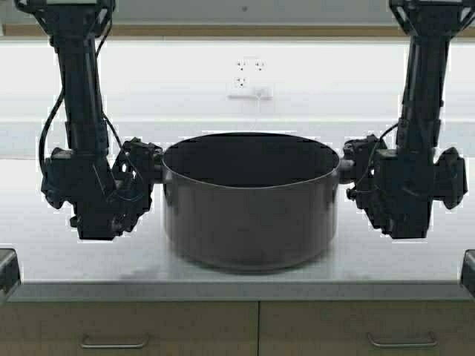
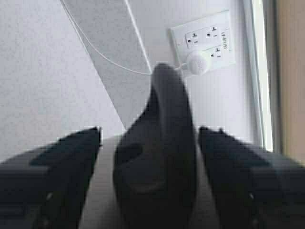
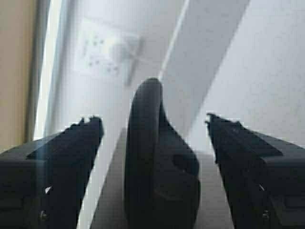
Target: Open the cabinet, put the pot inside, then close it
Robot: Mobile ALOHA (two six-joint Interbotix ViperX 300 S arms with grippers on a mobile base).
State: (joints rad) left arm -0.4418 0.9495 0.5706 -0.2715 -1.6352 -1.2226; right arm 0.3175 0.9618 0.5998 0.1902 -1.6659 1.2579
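On pale surface, wide dark grey metal pot; left tool and right tool spread around its black loop side handles, not pinching

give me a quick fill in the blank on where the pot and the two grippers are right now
The pot stands on the ____.
The left gripper has its open fingers either side of a pot ____.
The right gripper is ____, not clamped.
On the wall behind is a white ____ with a plug in it.

Missing words: counter; handle; open; outlet
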